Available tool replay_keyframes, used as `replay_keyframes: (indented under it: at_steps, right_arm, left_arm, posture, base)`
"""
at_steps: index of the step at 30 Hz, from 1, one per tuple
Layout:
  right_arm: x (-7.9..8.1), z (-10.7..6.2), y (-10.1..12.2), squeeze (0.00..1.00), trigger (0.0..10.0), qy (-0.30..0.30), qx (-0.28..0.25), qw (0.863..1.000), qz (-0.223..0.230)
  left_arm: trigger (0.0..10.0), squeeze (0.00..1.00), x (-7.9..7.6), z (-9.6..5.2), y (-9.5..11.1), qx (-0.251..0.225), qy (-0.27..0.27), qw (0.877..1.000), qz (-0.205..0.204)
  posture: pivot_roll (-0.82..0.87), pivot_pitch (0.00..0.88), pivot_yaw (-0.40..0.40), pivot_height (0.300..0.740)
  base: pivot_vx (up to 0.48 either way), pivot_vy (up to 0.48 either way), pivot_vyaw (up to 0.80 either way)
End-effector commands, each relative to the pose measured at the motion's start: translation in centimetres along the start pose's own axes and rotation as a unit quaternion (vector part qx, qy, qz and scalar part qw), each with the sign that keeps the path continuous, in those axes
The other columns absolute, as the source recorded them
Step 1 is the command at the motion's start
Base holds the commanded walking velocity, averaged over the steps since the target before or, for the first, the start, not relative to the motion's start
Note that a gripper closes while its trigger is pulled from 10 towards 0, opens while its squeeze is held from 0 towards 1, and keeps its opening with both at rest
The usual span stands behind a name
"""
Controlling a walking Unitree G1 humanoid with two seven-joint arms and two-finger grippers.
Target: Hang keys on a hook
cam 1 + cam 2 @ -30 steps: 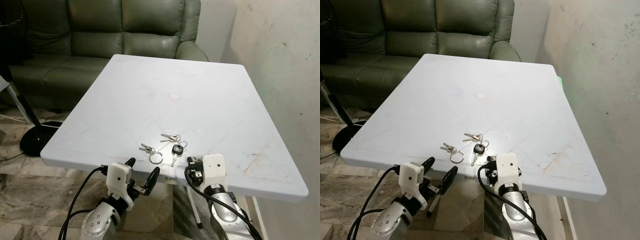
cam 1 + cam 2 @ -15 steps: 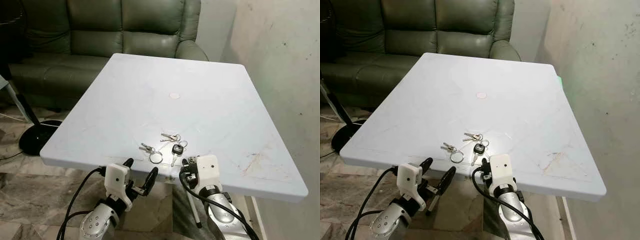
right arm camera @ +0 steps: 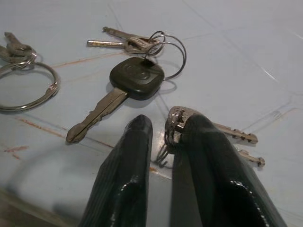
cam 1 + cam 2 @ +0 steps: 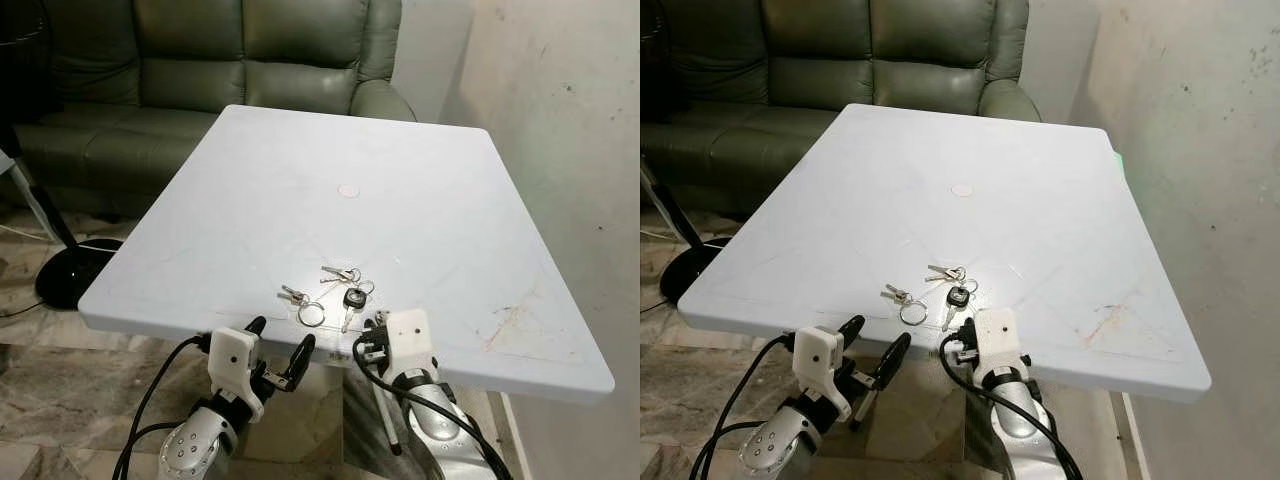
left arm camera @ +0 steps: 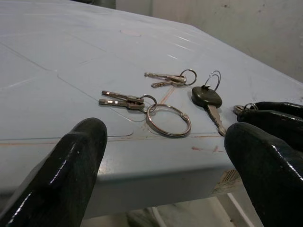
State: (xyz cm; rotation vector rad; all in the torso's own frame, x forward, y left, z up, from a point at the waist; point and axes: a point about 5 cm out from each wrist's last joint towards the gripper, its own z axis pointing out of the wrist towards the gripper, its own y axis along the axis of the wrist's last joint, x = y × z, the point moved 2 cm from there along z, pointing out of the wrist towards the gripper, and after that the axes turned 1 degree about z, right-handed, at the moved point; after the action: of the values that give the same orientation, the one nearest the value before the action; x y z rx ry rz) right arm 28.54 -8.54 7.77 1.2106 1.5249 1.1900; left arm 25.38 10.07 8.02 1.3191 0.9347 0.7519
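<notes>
A home living room: a green leather sofa (image 4: 220,60) behind a white plastic table (image 4: 430,200) on marble flooring (image 4: 60,400).

No readable text, brand, number or sign appears anywhere. The black head of the car key (image 3: 137,78) shows a faint embossed outline, but nothing in it can be made out. A pale sticker under the near edge of the tabletop (image 5: 226,182) is too blurred to read. The small round mark (image 4: 347,190) at the tabletop's middle carries no legible lettering.
</notes>
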Motion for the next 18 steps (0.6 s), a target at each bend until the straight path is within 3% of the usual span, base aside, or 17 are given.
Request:
replay_keyframes:
  at_steps: [1,4,8,9,18]
  right_arm:
    - [-0.2,0.1,-0.6,0.0,0.9,-0.009,0.016,1.0,0.002]
    - [-0.3,0.2,-0.5,0.0,1.1,-0.015,0.017,1.0,0.005]
    - [-0.4,0.3,-0.5,0.0,0.6,-0.021,0.017,1.0,0.004]
    - [-0.6,0.3,-0.5,0.0,0.0,-0.026,0.016,1.0,0.002]
    - [-1.4,0.4,0.0,0.0,0.0,-0.047,0.003,0.999,0.01]
  left_arm:
    - [10.0,0.0,0.1,-0.2,0.1,0.002,0.005,1.0,0.002]
    - [10.0,0.0,0.1,-0.2,0.1,0.002,0.005,1.0,0.001]
    - [10.0,0.0,0.1,-0.2,0.1,0.001,0.005,1.0,0.001]
    - [10.0,0.0,0.1,-0.1,0.1,0.002,0.005,1.0,0.001]
    - [10.0,0.0,-0.1,-0.1,0.1,0.002,0.002,1.0,0.001]
  posture:
    - [0.07,0.085,-0.069,0.74]
    - [0.07,0.087,-0.068,0.74]
    - [0.07,0.087,-0.068,0.74]
    - [0.07,0.087,-0.067,0.74]
    - [0.07,0.085,-0.064,0.74]
  base:
    - [0.0,0.0,0.0]
    - [0.0,0.0,0.0]
    - [0.0,0.0,0.0]
    - [0.0,0.0,0.0]
    - [0.0,0.0,0.0]
